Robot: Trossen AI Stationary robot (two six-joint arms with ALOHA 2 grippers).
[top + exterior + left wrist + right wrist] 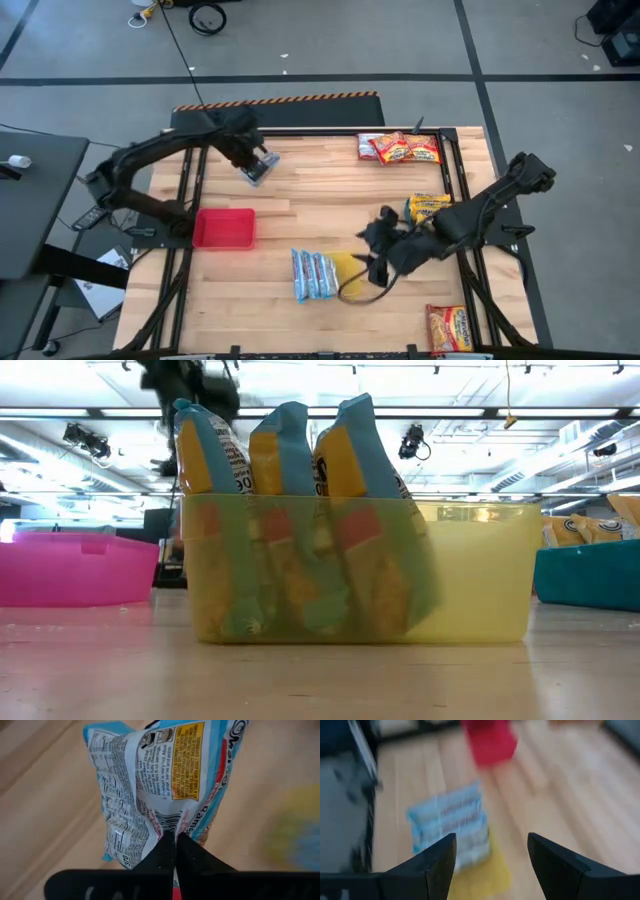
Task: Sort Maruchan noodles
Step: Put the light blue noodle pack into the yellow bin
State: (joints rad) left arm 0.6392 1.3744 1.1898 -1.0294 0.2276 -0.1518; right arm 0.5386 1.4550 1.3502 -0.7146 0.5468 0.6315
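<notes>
hand (491,865) spread wide — blue packets (451,827) beyond, red tray (491,742) farther.

Crinkly glossy plastic packet (165,785) (printed) over pale wood table (45,795).

A lab: taped grey floor (400,50); ceiling light strips (300,415); cables (207,17)

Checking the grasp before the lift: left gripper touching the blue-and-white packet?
Touching. The left wrist view shows the left gripper with its fingers pinched shut on the crinkled edge of the blue-and-white packet, no gap between them.
</notes>
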